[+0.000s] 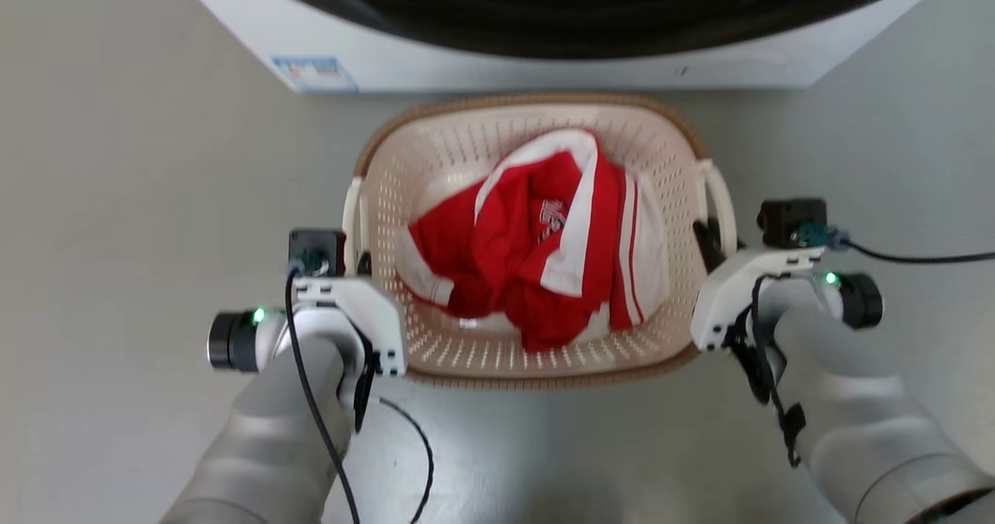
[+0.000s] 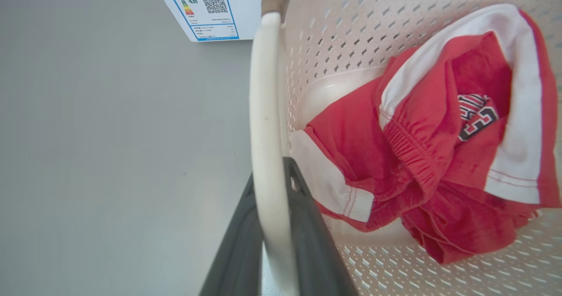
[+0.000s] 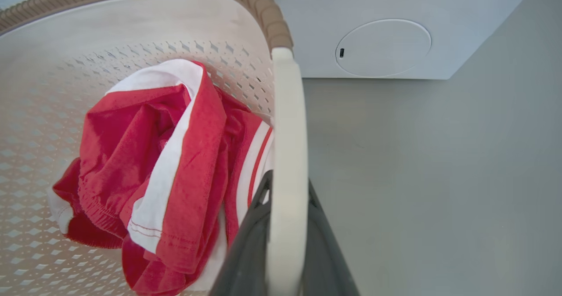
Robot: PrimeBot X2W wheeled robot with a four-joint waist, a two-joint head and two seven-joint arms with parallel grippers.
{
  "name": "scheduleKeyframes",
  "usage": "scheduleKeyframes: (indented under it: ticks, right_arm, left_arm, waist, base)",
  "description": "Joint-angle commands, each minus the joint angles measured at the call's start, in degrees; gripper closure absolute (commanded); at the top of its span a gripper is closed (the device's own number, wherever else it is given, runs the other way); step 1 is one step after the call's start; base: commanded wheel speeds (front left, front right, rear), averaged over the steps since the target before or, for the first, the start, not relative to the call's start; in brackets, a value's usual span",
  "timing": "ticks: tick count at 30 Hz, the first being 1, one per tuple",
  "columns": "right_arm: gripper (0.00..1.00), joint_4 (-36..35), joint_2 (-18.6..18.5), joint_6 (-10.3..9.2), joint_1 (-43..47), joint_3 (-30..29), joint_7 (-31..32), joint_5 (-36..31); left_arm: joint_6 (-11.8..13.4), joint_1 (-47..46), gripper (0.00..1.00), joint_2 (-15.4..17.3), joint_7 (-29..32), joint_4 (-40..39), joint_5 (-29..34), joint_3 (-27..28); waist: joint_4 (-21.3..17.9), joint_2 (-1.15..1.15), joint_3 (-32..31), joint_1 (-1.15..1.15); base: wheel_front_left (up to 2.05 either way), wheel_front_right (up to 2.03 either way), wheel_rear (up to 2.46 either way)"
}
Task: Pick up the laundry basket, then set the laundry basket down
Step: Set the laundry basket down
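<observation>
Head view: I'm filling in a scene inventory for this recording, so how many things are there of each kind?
laundry basket: 1
red-and-white clothing bundle inside it: 1 (separate pieces cannot be told apart)
washing machine: 1
grippers: 2, the left gripper and the right gripper, each shut on the basket
Total: 5
</observation>
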Motion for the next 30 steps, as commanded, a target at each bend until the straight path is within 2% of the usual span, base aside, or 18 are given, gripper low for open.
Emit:
scheduleKeyframes:
  ticks: [1, 8, 16, 30]
  right_arm:
    - [1.0, -0.84, 0.73, 0.43, -0.73, -0.96, -1.21, -2.47]
    - [1.0, -0.84, 0.73, 0.43, -3.83, -9.38, -1.42, -10.97]
    - [1.0, -0.84, 0.73, 0.43, -6.69, -16.51, -1.87, -18.1]
    - [1.0, -0.84, 0.73, 0.43, -10.02, -20.53, -2.33, -22.65]
  left_arm:
    - [0.65, -1.82, 1.0, 1.55, -0.63, -0.8, 0.31, 1.06]
    - [1.09, -6.03, 1.0, 1.55, -0.76, -1.45, 0.19, 0.7]
    - [2.64, -9.74, 1.0, 1.88, -0.79, -3.81, 2.34, 2.09]
    - [3.06, -11.18, 1.0, 1.93, -0.79, -6.88, 7.42, 4.82]
  waist:
    - [1.47, 0.0, 5.93, 0.0]
    - [2.53, 0.0, 12.65, 0.0]
    - [3.41, 0.0, 16.97, 0.0]
    - [3.79, 0.0, 19.92, 0.0]
  base:
    - [0.0, 0.0, 0.0]
    - [0.0, 0.0, 0.0]
    - [0.0, 0.0, 0.0]
    - [0.0, 0.0, 0.0]
